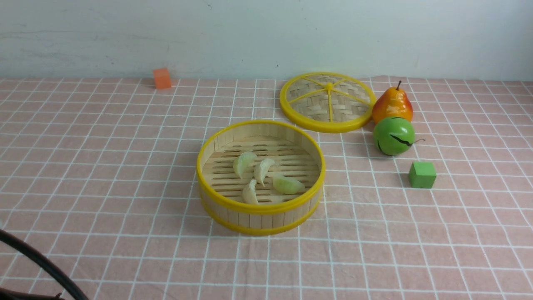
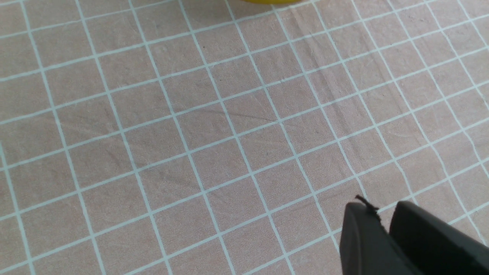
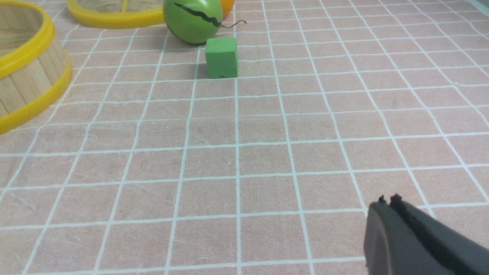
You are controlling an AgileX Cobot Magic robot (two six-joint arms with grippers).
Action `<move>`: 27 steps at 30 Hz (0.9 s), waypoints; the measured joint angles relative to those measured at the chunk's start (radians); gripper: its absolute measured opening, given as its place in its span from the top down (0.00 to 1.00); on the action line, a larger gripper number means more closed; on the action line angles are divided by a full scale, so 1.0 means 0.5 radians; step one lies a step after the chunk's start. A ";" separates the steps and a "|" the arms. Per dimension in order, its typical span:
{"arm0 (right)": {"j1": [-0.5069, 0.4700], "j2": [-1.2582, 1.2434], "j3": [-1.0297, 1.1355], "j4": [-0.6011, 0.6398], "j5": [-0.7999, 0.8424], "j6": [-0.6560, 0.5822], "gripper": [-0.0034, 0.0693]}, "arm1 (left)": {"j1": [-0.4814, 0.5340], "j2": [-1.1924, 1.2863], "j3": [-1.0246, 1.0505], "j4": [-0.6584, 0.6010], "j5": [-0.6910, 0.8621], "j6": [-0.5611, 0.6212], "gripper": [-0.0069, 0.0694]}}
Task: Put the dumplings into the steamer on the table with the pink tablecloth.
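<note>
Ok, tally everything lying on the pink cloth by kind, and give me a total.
dumplings: 4, all inside the steamer
steamer: 1
woven lid: 1
pear: 1
green round fruit: 1
green cube: 1
orange cube: 1
Total: 10

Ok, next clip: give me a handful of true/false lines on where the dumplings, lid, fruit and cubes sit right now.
1. All four dumplings lie inside the steamer. True.
2. The lid sits on the steamer. False: it lies flat on the cloth behind the steamer, to the right.
3. The green cube lies right of the steamer, in front of the green fruit. True.
4. The pear is in the steamer. False: it stands on the cloth beside the lid.
5. The orange cube sits at the far edge, near the wall. True.
</note>
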 joint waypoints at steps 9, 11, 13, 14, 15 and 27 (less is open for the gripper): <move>0.001 0.000 -0.004 0.046 0.020 0.000 0.98 | 0.000 0.000 0.000 0.000 0.000 0.000 0.77; 0.001 0.000 -0.004 0.046 0.020 0.000 0.98 | 0.000 0.000 0.000 0.000 0.000 0.000 0.77; 0.001 0.000 -0.006 0.046 0.020 -0.001 0.98 | 0.000 0.000 0.000 0.000 0.000 0.000 0.77; 0.001 0.000 -0.006 0.046 0.020 -0.001 0.98 | 0.000 0.000 0.000 0.000 0.000 0.000 0.77; 0.001 0.000 -0.006 0.046 0.020 -0.001 0.97 | 0.000 0.000 0.000 0.000 0.000 0.000 0.77; 0.001 0.000 -0.006 0.046 0.020 -0.001 0.96 | 0.000 -0.003 0.007 0.002 -0.001 0.000 0.77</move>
